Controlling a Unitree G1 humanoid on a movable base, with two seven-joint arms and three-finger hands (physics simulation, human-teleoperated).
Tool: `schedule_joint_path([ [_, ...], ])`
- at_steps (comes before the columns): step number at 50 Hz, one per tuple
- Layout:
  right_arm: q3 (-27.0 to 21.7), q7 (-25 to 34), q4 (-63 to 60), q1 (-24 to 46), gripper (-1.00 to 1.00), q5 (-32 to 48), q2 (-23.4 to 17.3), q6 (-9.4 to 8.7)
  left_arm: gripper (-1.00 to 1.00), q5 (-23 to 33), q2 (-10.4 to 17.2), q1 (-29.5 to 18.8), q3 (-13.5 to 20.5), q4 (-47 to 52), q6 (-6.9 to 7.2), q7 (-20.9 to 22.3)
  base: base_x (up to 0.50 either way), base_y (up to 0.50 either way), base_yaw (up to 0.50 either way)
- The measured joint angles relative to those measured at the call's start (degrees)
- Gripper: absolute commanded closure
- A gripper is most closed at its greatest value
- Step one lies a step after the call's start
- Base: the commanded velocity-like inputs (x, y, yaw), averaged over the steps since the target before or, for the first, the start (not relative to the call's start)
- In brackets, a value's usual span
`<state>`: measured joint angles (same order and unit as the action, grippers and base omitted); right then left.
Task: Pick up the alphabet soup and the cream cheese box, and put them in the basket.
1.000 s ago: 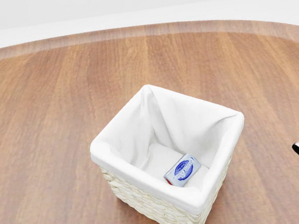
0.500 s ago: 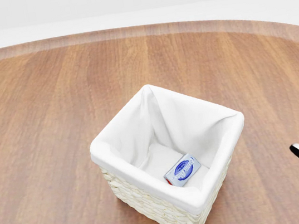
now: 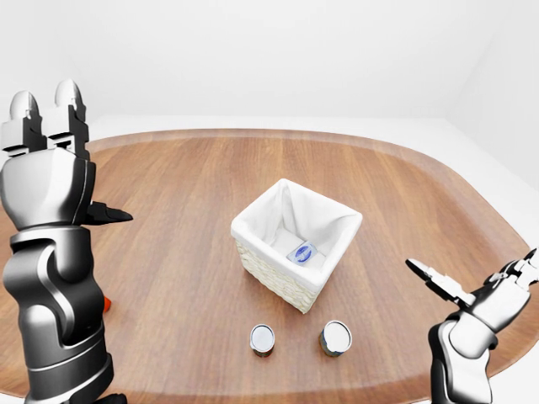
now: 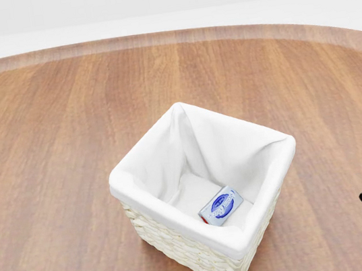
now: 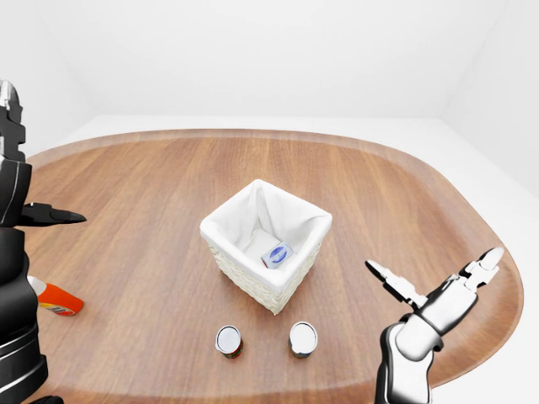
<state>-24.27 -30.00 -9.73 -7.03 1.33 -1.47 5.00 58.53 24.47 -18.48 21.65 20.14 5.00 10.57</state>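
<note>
Brown wooden worktop (image 3: 168,194) carries a white-lined wicker basket (image 3: 261,265) already holding the blue-labelled cream cheese box (image 4: 220,206), two cans outside, both hands spread empty.

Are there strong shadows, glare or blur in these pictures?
Head view: even, soft light, all sharp; the basket casts only a faint shadow. Left-eye view: a mild sheen on the table, no glare; wide-angle bending of the table's edge. Right-eye view: the same.

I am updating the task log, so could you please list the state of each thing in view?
cream cheese box: lying inside the basket
basket: upright on the table
left can: upright, outside basket
right can: upright, outside basket
orange bottle: lying flat
left hand: raised, open, empty
right hand: open, empty
</note>
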Motion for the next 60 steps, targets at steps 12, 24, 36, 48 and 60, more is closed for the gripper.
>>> schedule_joint_path([
  [12,-2.38,0.87,3.02,-3.31,-1.00,2.10,0.41,0.00,-1.00,0.12,-0.01,-0.10,-0.20,-0.79,0.00,-0.20,0.00,0.00,0.00],
  [24,-5.77,8.16,5.11,-7.57,-1.00,1.70,1.90,0.00,-1.00,0.40,0.06,-0.18,-0.28,-0.91,0.00,0.11,0.00,0.00,0.00],
  [36,-9.85,9.95,10.45,-9.59,-1.00,5.85,3.38,0.00,-1.00,0.64,0.04,-0.17,-0.24,-0.75,0.00,0.38,0.00,0.00,0.00],
  [48,-11.24,2.21,14.84,-9.44,-1.00,11.85,2.70,0.00,-1.00,0.44,-0.01,-0.15,-0.26,-1.11,0.00,-0.03,0.00,0.00,0.00],
  [60,-11.13,0.00,16.18,-9.60,-1.00,13.54,2.14,0.00,-1.00,0.36,-0.01,-0.13,-0.28,-1.22,0.00,-0.17,0.00,0.00,0.00],
])
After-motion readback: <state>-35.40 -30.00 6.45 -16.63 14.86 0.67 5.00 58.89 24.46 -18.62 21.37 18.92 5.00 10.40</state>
